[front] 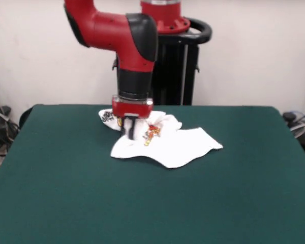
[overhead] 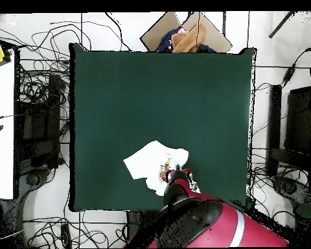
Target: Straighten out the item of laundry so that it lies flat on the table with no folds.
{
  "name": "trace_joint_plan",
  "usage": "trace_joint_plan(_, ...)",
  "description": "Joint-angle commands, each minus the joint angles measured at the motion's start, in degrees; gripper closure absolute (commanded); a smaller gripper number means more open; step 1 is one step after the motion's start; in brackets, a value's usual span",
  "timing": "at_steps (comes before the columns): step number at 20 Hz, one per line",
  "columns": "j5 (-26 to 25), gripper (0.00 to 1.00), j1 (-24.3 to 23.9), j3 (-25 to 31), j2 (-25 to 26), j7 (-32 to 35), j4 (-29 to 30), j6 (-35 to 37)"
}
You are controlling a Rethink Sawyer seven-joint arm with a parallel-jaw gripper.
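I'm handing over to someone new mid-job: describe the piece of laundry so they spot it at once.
Find the big green table. On its far half, under the red arm's gripper, lies a crumpled white T-shirt. It is the only thing on the table, with red and orange cartoon prints beside the gripper.

Front view low across the bench (front: 66, 193), facing the arm (front: 127, 46), fairly near, overhead view high, straight down, taking in floor cables (overhead: 38, 117), both sharing most of the green top
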Motion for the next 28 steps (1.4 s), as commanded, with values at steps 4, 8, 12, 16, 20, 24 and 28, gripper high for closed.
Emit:
trace_joint_plan(4,0.67,1.00,-1.28,-4.04,6.22,5.63,-15.58,0.96)
trace_joint_plan(8,1.52,1.00,-0.23,-5.86,6.80,6.08,-16.83,-1.29)
trace_joint_plan(12,5.42,1.00,7.97,-13.41,3.66,3.56,-15.97,-3.52)
trace_joint_plan(16,11.02,1.00,16.98,-21.32,1.40,2.93,-15.05,-0.09)
trace_joint_plan(20,15.78,1.00,23.33,-27.07,2.81,3.46,-14.56,-1.48)
trace_joint_plan(24,15.64,1.00,24.69,-28.13,4.47,4.65,-14.89,-2.97)
trace_joint_plan(28,16.70,1.00,26.20,-29.89,7.11,5.94,-14.59,-8.36)
